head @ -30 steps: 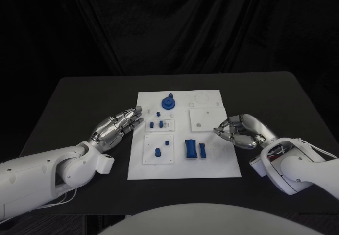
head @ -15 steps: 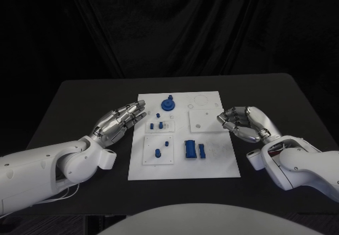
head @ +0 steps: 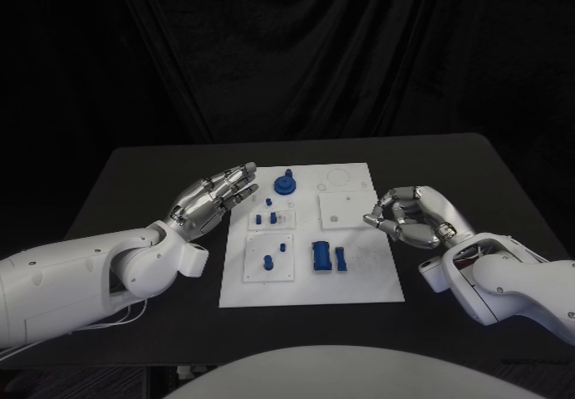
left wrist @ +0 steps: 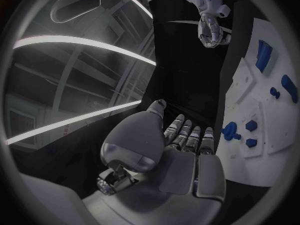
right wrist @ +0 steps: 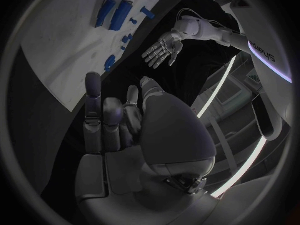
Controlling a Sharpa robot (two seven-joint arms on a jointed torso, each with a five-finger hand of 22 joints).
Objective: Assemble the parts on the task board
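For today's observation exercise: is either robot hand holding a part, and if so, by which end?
Nothing is held. The left robot hand is open beside the task board; the right robot hand has fingers curled in, empty.

- A robotics lab or test studio, staged for recording.
- A matte black rectangular table [head: 144, 179] stands before a black cloth curtain [head: 312, 66] that closes off the background.
- A flat white task board [head: 360, 283] lies centred on it.
- Long strip ceiling lights [left wrist: 81, 42] curve overhead in the left wrist view.
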